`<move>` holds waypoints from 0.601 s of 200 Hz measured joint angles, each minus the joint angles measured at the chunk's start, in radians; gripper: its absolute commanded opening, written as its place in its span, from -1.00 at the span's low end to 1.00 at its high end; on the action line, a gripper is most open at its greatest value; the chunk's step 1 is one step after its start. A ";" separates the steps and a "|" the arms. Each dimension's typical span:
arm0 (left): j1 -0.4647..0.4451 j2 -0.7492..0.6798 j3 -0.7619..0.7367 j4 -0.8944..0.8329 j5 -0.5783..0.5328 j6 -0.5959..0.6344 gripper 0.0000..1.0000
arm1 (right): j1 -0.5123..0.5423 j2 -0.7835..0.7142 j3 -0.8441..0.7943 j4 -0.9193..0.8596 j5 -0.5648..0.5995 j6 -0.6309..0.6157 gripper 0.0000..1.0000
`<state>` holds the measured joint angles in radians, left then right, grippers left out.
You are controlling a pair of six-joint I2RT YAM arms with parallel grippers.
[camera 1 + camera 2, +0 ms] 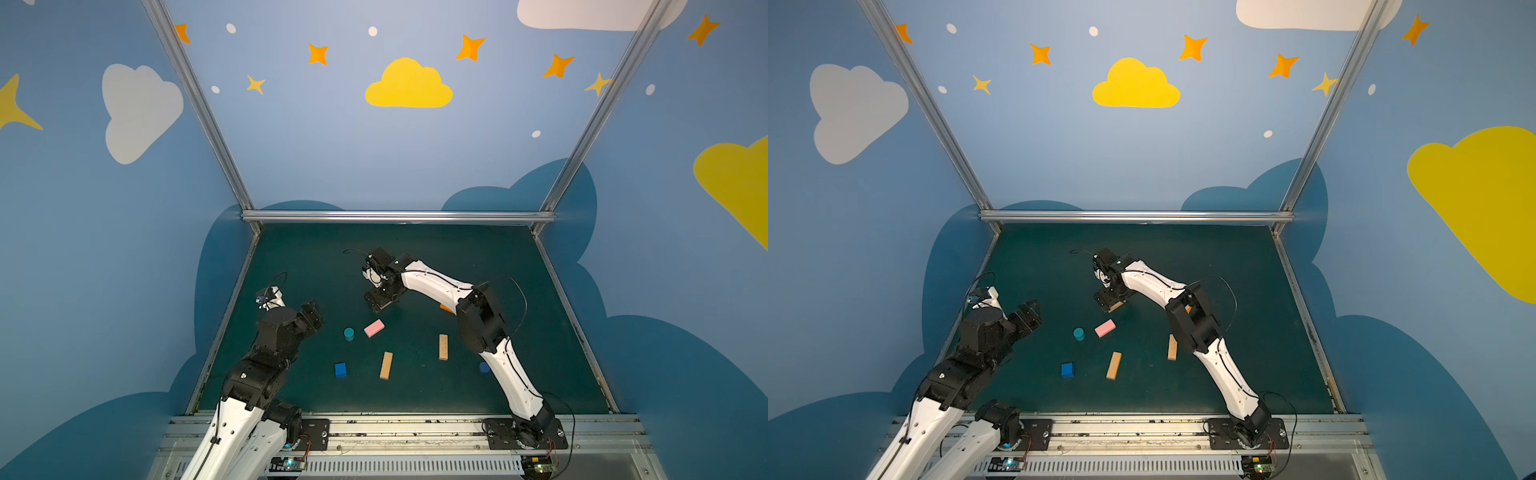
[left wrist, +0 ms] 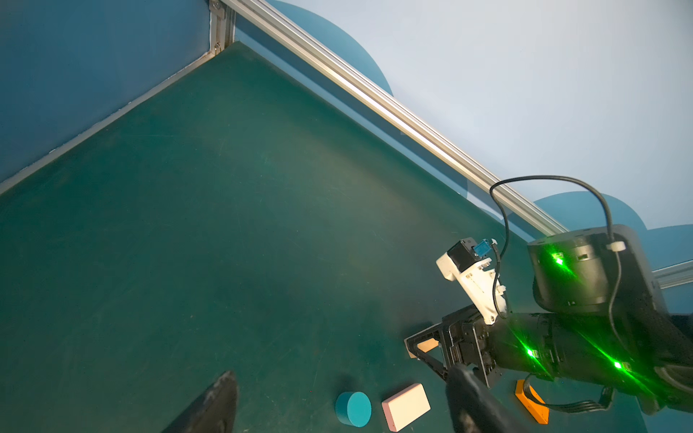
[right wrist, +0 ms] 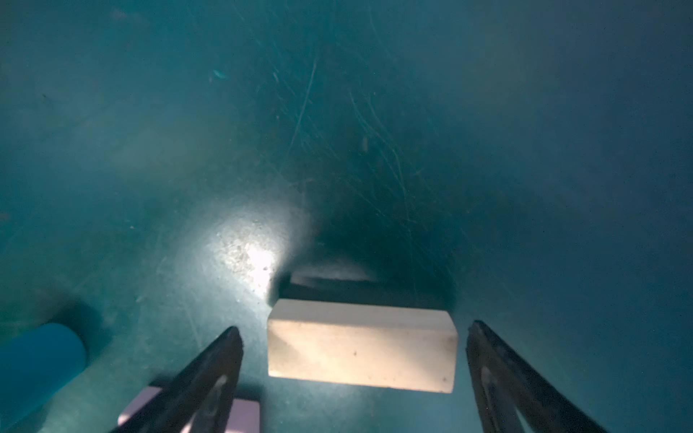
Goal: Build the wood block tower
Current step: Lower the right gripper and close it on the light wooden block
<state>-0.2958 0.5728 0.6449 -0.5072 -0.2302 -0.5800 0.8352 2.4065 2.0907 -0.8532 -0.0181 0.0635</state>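
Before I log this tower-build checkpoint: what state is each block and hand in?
Right hand: open, straddling the far tan bar.
Far tan bar: flat, ungripped.
Left hand: open, empty.
Pink bar: flat.
Teal cylinder: on end.
Blue cube: loose.
Slanted tan bar: flat.
Straight tan bar: flat.
Orange bar: partly hidden behind right arm.
Dark-blue cylinder: partly hidden likewise.

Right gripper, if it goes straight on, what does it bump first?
Likely the tan bar, lying between the open fingers of the right gripper; the fingers would reach the mat beside it.
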 measured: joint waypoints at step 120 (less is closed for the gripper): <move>0.000 -0.007 0.000 -0.007 0.000 0.000 0.72 | 0.006 0.001 -0.029 -0.017 0.042 0.017 0.64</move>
<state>-0.2958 0.5655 0.6449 -0.5144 -0.2306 -0.5804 0.8410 2.4073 2.0617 -0.8703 0.0242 0.0807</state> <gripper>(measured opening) 0.861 0.840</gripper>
